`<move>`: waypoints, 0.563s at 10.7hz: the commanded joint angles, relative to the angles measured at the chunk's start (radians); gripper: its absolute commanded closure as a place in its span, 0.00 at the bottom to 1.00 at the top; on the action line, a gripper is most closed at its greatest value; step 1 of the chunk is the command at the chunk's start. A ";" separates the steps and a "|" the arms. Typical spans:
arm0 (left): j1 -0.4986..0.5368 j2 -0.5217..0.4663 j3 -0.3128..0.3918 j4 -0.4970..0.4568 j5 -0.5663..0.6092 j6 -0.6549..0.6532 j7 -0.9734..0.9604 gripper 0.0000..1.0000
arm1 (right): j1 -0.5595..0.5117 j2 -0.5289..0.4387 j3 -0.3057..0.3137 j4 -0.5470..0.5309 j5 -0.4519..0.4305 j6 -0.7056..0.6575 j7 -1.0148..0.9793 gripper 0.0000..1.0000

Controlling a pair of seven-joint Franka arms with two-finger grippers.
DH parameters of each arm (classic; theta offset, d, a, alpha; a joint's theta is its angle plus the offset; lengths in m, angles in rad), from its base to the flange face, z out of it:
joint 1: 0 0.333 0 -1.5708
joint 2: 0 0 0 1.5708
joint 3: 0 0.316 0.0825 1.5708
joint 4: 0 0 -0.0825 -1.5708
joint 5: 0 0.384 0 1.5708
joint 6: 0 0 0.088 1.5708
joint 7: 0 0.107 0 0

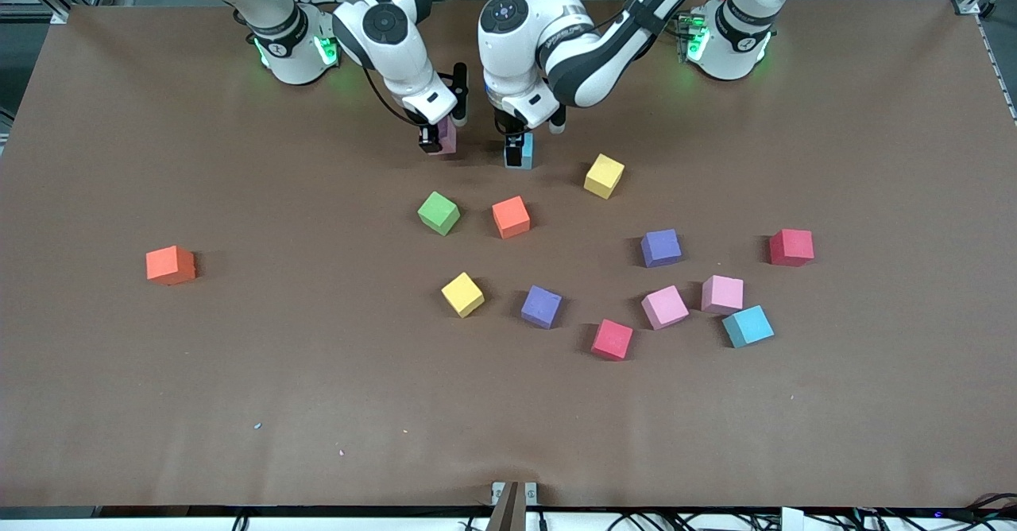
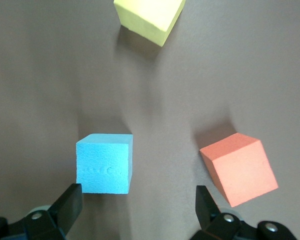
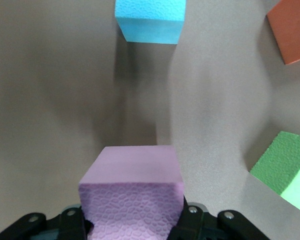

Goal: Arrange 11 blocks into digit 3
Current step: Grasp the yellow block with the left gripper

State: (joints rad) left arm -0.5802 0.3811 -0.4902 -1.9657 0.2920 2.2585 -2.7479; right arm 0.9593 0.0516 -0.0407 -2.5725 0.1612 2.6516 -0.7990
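Nearest the front camera lies a red block [image 1: 612,339], and we place everything else from the teal block [image 1: 520,152] standing close to the robots' bases, the farthest of the set together with a pink one.

That teal block [image 2: 104,163] rests on the worktop [image 1: 318,372], and the left gripper [image 1: 516,135] sits just above it with its fingers [image 2: 66,204] spread wide and gripping nothing. In the left wrist view the block shows just ahead of them and off toward one finger, not centred between the two, so we judge it set down and let go.

Just beside the teal block, toward the right arm's end, the right gripper [image 1: 433,137] has its fingers clamped on a pink block [image 3: 134,192]. The relation that matters is the gap between this pink block and the teal one: in the right wrist view the teal block [image 3: 150,20] lies straight ahead of the held cube, with bare worktop between them. We judge the pink block needs lowering in line with the teal one, close enough to read as one stroke of the digit.

Nearer the front camera than the teal block lie an orange block [image 1: 510,217] and a green block [image 1: 438,213], with a yellow block [image 1: 604,176] toward the left arm's end. The remaining loose blocks are scattered nearer still, none yet arranged.
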 commanded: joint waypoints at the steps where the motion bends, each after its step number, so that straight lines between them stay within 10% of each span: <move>1: 0.045 -0.047 -0.016 -0.027 0.032 -0.045 -0.026 0.00 | 0.006 0.007 -0.002 0.014 0.017 -0.010 -0.020 1.00; 6: 0.415 -0.057 -0.235 -0.107 0.026 -0.039 0.419 0.00 | 0.039 0.077 -0.002 0.072 0.017 -0.010 0.024 1.00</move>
State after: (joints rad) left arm -0.3082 0.3536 -0.6228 -2.0259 0.3020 2.2205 -2.4203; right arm 0.9700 0.0743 -0.0405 -2.5539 0.1612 2.6515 -0.7945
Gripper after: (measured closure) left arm 0.000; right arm 0.423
